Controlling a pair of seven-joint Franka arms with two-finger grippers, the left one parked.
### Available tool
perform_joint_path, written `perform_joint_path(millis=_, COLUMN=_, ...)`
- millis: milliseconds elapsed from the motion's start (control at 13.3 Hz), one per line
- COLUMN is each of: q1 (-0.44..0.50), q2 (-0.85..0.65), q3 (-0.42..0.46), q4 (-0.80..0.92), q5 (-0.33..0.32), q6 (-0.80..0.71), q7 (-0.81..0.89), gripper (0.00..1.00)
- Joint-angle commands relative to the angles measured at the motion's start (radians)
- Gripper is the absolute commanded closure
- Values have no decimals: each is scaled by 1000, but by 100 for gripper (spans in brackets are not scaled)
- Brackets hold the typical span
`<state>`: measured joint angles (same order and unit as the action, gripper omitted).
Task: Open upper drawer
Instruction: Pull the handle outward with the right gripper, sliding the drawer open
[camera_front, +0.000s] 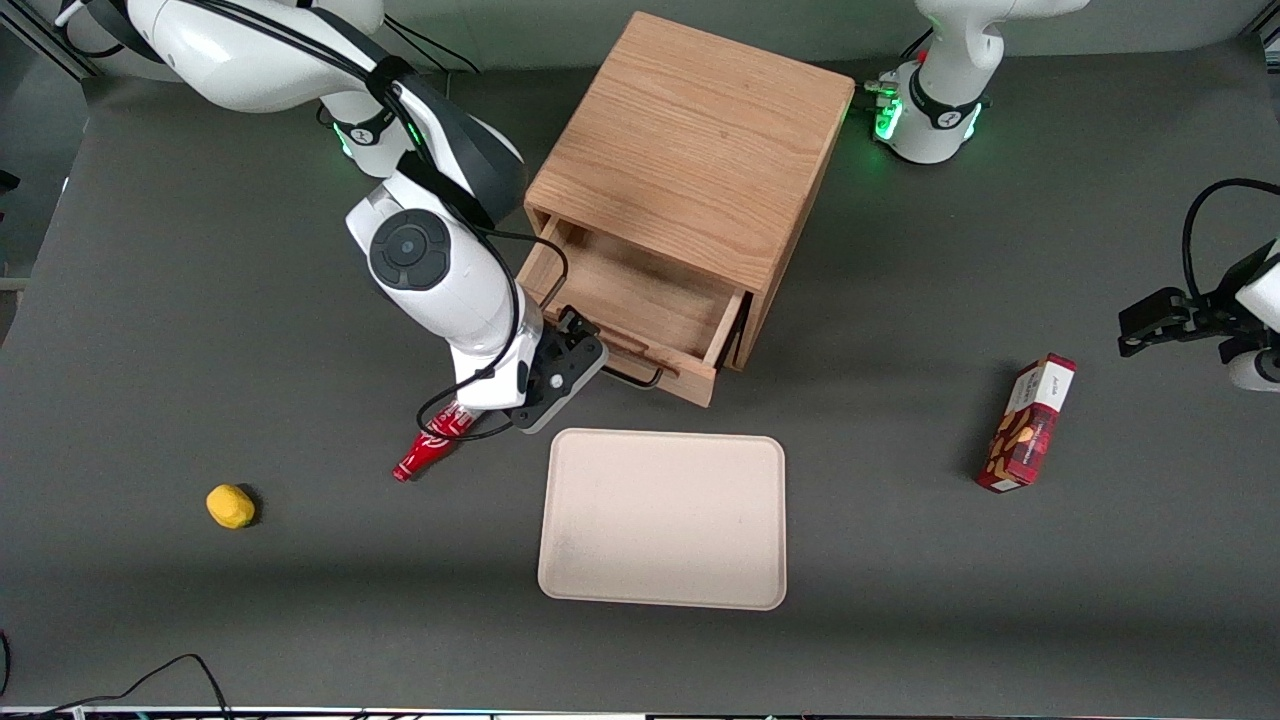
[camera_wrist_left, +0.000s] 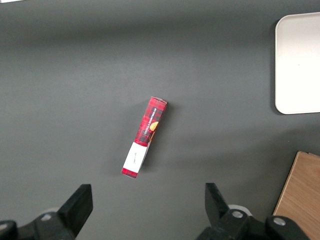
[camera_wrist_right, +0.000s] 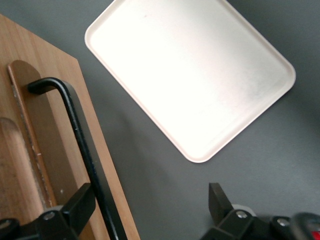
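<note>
The light oak cabinet stands at the middle of the table. Its upper drawer is pulled out toward the front camera, and its bare wooden inside shows. The thin black wire handle runs along the drawer front. My right gripper sits at the handle's end toward the working arm. In the right wrist view the gripper is open, its fingers wide apart. The handle passes between them close to one finger, in front of the drawer front. The lower drawer is hidden.
A beige tray lies just in front of the drawer and shows in the right wrist view. A red bottle lies under my wrist. A yellow lemon lies toward the working arm's end. A red box lies toward the parked arm's end.
</note>
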<state>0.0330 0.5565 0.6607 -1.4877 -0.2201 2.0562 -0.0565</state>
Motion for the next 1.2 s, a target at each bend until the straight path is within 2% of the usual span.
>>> perform_joint_path(millis=0, q1=2, q2=28, q3=-36, q4=41, q5=-33, q6=13, q7=-54, gripper=0)
perform_joint_path(millis=602, q1=4, q2=54, q3=-133, q4=112, q5=-36, q6=16, q7=-167, gripper=0)
perform_joint_path(millis=1129, q1=4, q2=72, q3=-150, q4=144, q5=-28, q6=15, q7=-184, gripper=0)
